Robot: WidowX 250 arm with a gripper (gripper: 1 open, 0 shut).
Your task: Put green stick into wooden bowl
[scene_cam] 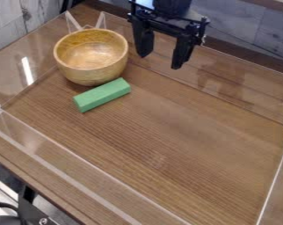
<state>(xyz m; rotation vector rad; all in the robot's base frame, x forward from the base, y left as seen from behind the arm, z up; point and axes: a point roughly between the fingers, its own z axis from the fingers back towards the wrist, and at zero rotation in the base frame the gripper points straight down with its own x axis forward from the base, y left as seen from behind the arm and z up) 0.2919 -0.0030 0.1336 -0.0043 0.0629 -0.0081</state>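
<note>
Bare wooden table [168,149] up front, pick not yet begun.

The green stick [102,95] lies flat toward the table's far-left corner, just in front of the wooden bowl [91,55] and seemingly not touching it. The gripper [159,56] hangs over the far edge beside the bowl, jaws spread wide, holding nothing. Next, I judge: shift over the stick, align with it, descend.

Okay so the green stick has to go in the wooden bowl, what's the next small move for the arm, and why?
Probably swing the gripper toward the green stick and lower over it. The jaws are open and empty, up near the back, while the stick lies flat on the table just in front of the wooden bowl.
</note>
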